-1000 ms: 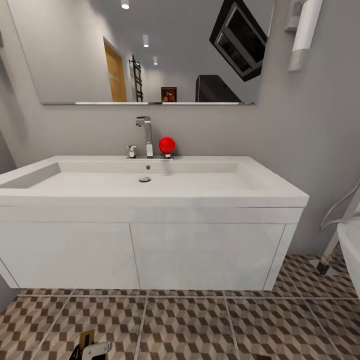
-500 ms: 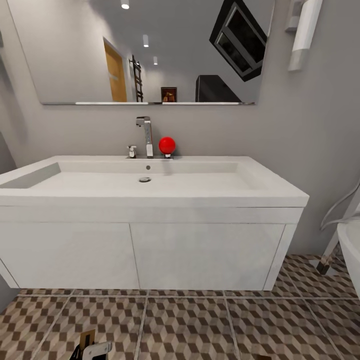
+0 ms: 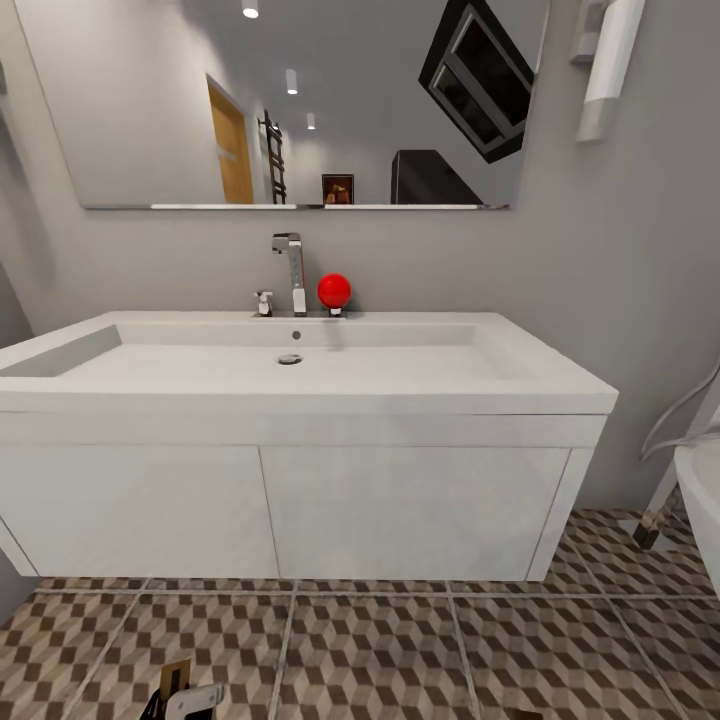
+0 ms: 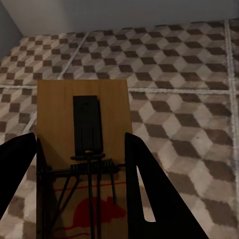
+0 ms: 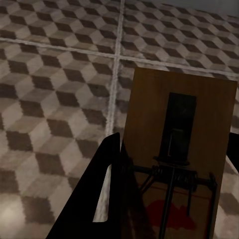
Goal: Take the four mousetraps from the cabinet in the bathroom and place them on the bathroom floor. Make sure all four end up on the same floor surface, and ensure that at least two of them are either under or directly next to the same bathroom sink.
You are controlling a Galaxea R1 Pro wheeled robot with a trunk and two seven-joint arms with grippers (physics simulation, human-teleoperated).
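From your head camera nothing has changed against the earlier pictures: the bathroom sink [image 3: 300, 365] sits squarely ahead with its chrome faucet [image 3: 291, 270] and a red ball [image 3: 334, 290] on the back ledge, the mirror [image 3: 290, 100] above it, and the white vanity doors [image 3: 270, 510] closed. The bathroom floor [image 3: 420, 650] of cube-patterned tiles runs under the vanity, and the bathtub edge [image 3: 700, 500] shows at the right. At the bottom edge you can see the left gripper [image 3: 180, 698] in the same spot as before, with a sliver of tan wood standing between its fingers. In your left wrist view, the left gripper [image 4: 79, 184] is clenched on a mousetrap [image 4: 84, 149], its black fingers [image 4: 149, 194] pressing both side edges of the wooden board, which is held above the tiles. In your right wrist view, the right gripper [image 5: 174, 199] likewise grasps a second mousetrap [image 5: 179, 149]; one dark finger [image 5: 99, 194] lies against the board's edge, and the tiled floor lies beyond it.
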